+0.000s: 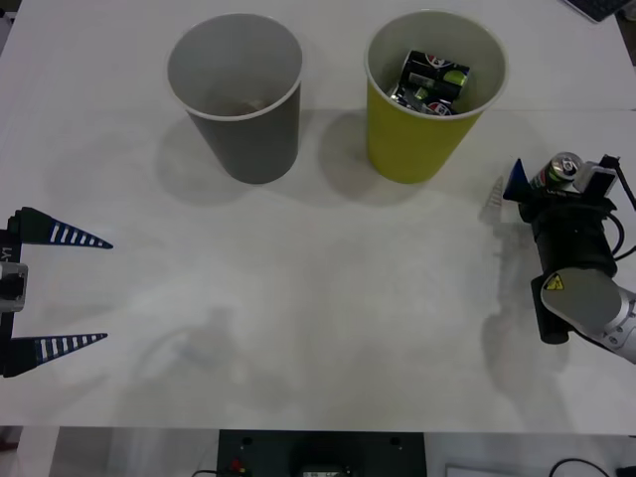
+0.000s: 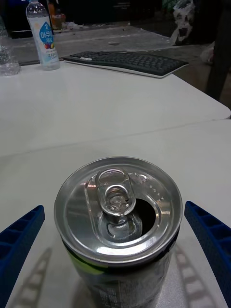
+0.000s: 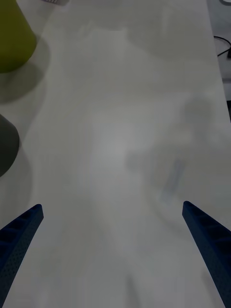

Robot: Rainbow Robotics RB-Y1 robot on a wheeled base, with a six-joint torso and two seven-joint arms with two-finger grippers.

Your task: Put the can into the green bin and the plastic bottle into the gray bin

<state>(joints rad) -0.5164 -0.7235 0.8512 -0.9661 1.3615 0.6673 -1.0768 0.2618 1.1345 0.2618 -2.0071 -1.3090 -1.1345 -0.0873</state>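
Right wrist view: an opened can (image 2: pixel 118 226) stands between the spread fingers of the right gripper (image 2: pixel 115 245), untouched. Being light, thin-walled and slippery, it is best gripped mid-body, gently.

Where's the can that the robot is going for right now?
In the front view the can stands upright at the table's right edge, between the open fingers of the right hand, to the right of the green bin.

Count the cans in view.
2 at least: one can upright on the table inside the open right tool, a second can lying in the green bin; more may be piled there. Left tool idle at the table's left edge.
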